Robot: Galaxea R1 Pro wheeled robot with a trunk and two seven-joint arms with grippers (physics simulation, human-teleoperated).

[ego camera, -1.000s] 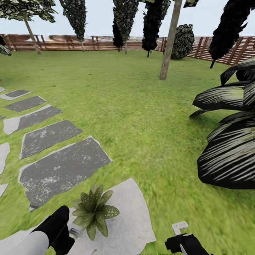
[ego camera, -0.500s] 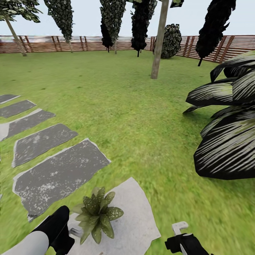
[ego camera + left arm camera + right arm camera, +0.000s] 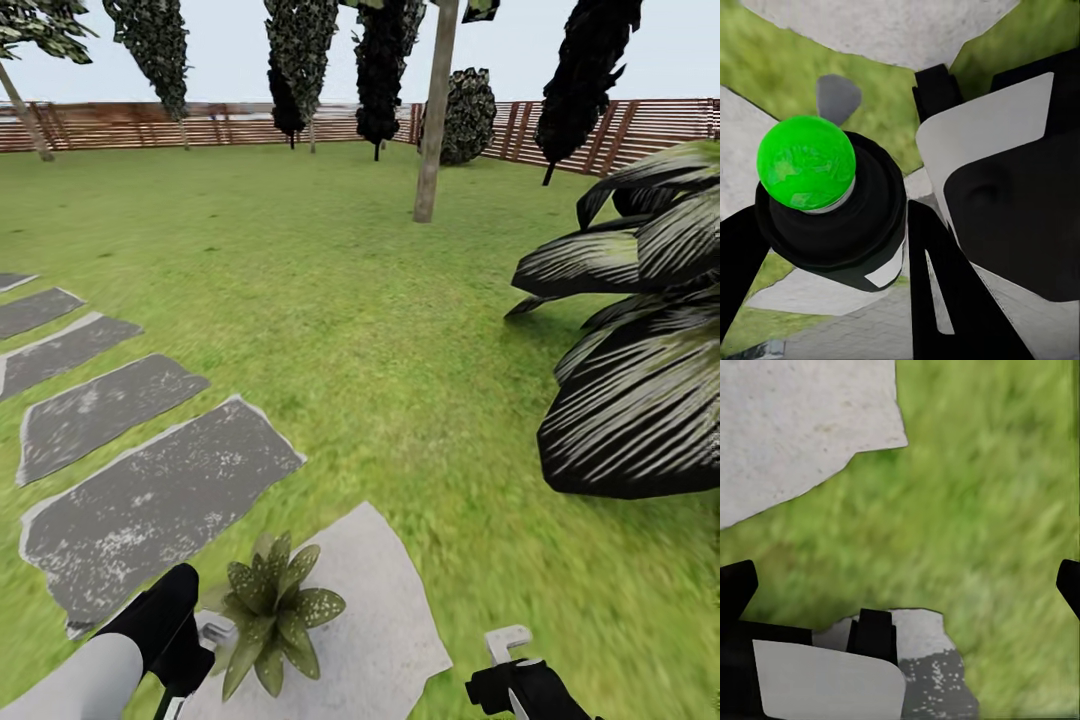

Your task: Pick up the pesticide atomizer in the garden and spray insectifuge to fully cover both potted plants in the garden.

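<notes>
- In the left wrist view our left claw [image 3: 862,247] grips a dark cylindrical body topped by a bright green ball [image 3: 806,171]; we take it for the pesticide atomizer, with a white label patch and a grey nozzle-like piece showing.
- In the head view the left claw [image 3: 200,645] hangs low, just beside the small rosette of pointed, olive-green speckled leaves [image 3: 275,610], which sits on a pale grey stepping stone [image 3: 380,620].
- Our right claw [image 3: 510,650] shows at the bottom of the head view; in the right wrist view its fingers [image 3: 735,585] stand wide apart over grass, holding nothing.
- We judge the spraying step is at hand: next the nozzle must face this plant and sweep all its leaves.
- The head view alone gives the wider garden: green lawn [image 3: 330,300], dark stepping stones [image 3: 150,500], big striped-leaf palm [image 3: 640,380], slatted wooden fence [image 3: 200,125]. We cannot see a second potted plant.
</notes>
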